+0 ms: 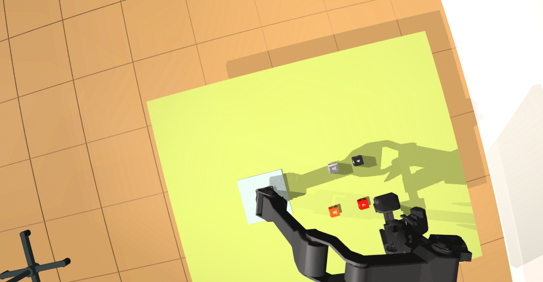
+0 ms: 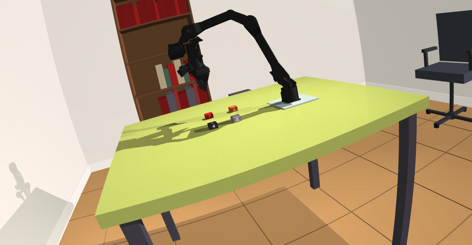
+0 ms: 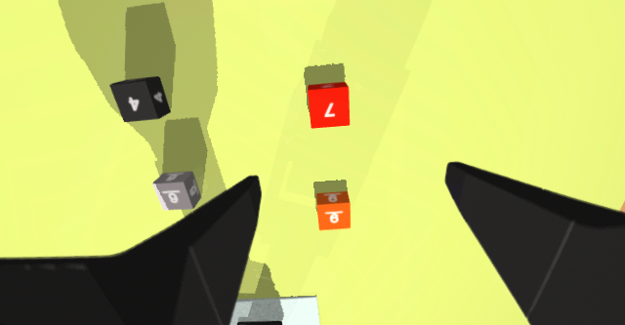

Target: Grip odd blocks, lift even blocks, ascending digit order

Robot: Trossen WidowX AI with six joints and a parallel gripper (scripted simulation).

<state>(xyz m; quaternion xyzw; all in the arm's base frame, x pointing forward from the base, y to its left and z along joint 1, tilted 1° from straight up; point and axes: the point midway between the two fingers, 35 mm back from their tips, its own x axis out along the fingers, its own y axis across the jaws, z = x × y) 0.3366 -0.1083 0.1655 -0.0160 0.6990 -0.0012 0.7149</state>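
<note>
My gripper (image 2: 204,88) (image 3: 353,178) is open and empty, high above the table. The black block with a 4 (image 1: 357,160) (image 2: 212,125) (image 3: 137,101) and the grey block with an underlined 6 (image 1: 333,168) (image 2: 235,118) (image 3: 175,193) lie left of the space between the fingertips in the wrist view. The red block with a 7 (image 1: 362,203) (image 2: 208,115) (image 3: 328,106) shows beyond the fingertips. The orange block (image 1: 334,211) (image 2: 232,108) (image 3: 334,213), whose underlined digit looks like a 9, shows between the fingers. All four blocks rest apart on the table.
The yellow-green table (image 1: 212,128) (image 2: 264,144) carries the pale base plate (image 1: 244,189) (image 2: 308,99) (image 3: 305,310) of the arm. In the exterior view, a bookshelf (image 2: 132,63) stands behind the table and a chair (image 2: 442,72) stands to the right. The arm's shadow crosses the black and grey blocks' area.
</note>
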